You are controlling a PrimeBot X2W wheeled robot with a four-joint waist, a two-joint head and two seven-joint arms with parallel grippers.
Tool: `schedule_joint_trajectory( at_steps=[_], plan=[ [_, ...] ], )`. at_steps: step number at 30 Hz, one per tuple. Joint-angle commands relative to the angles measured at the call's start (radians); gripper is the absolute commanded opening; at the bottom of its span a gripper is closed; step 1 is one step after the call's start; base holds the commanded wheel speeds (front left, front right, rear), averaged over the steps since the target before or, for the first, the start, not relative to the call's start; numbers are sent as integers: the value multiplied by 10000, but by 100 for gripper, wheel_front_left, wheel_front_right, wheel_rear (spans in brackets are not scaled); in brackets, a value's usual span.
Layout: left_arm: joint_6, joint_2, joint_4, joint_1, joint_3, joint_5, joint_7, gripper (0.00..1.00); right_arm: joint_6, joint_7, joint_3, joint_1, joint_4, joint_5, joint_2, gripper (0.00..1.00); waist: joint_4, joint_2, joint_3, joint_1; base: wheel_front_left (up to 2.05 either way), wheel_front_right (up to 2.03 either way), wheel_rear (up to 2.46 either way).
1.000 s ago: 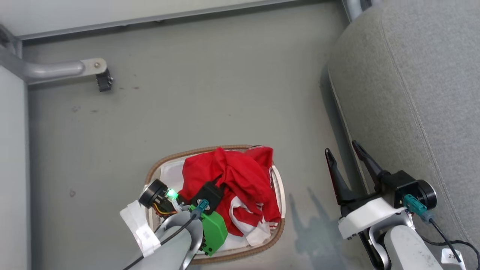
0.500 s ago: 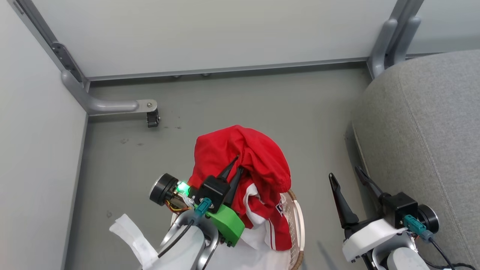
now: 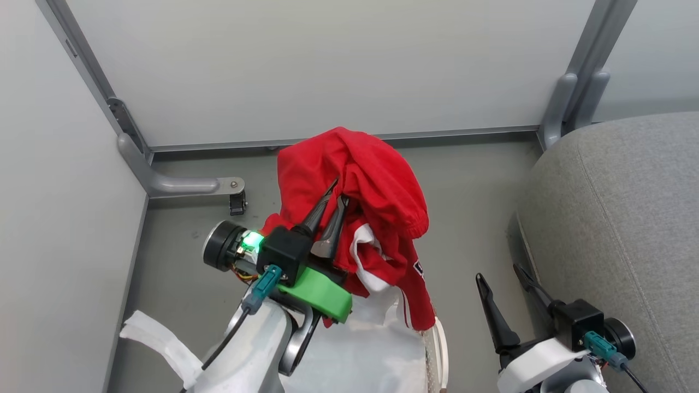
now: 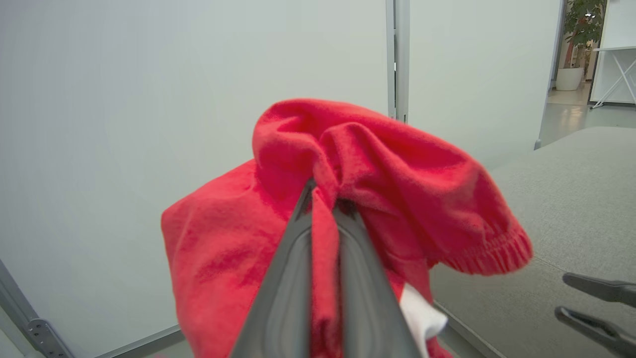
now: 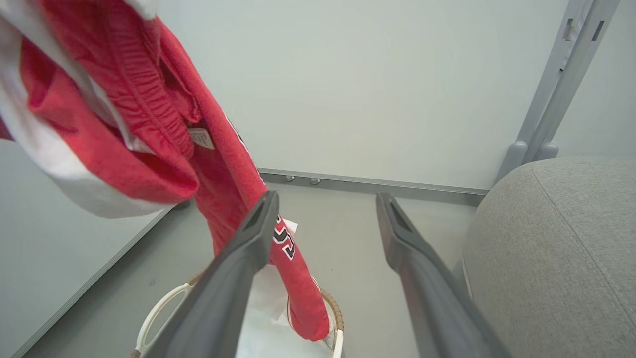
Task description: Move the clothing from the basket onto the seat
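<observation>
Head view: left tool (image 3: 338,191) is clamped shut on a fold of the clothing (image 3: 377,180), with the red jersey held up at centre frame and draped over both fingers. Left wrist view confirms it: left tool (image 4: 325,196) pinches a ridge of the clothing (image 4: 387,164) and the rest bunches over the tips.

The jersey's lower end hangs down to the basket (image 3: 439,349) at bottom centre, over the white liner (image 3: 360,349). In the right wrist view the clothing (image 5: 114,124) trails to the brown rim of the basket (image 5: 333,308); contact can't be told.

Right tool (image 3: 499,273) is at lower right, jaws spread and empty, just beside the seat (image 3: 628,207), which takes up the right side of the frame.

Step in hand, judged: the lift-out is about done and the carry across hasn't begun. The next move calls for a handover, with the right tool closing on the jersey as the left lets go. The grip looks deep enough to hold.
</observation>
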Motion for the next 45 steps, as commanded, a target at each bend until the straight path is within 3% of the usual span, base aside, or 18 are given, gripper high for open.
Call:
schedule_joint_trajectory(
  at_steps=[1,12,21,30,45],
  plan=[
    [-39,-9,-119,-58,95,-54,-43,0,-10,-20,27,183,10,43,-42,100,-25,0,-75,1,0,0,0],
    [-181,-33,-331,-111,216,-184,-43,0,-10,-19,601,64,-178,-29,-54,100,49,0,-30,1,0,0,0],
    [-384,-40,-183,-318,70,-382,-41,0,-10,-19,2253,-1195,-662,280,-663,100,195,0,141,1,0,0,0],
    [-480,-41,-92,-490,-268,-622,-41,0,-10,-19,3573,-2518,-78,528,-1117,100,325,0,201,1,0,0,0],
    [-689,-42,3,-585,-1035,-1035,-43,0,-10,-19,3943,-3452,725,175,-1288,100,584,0,147,1,0,0,0]
  ],
)
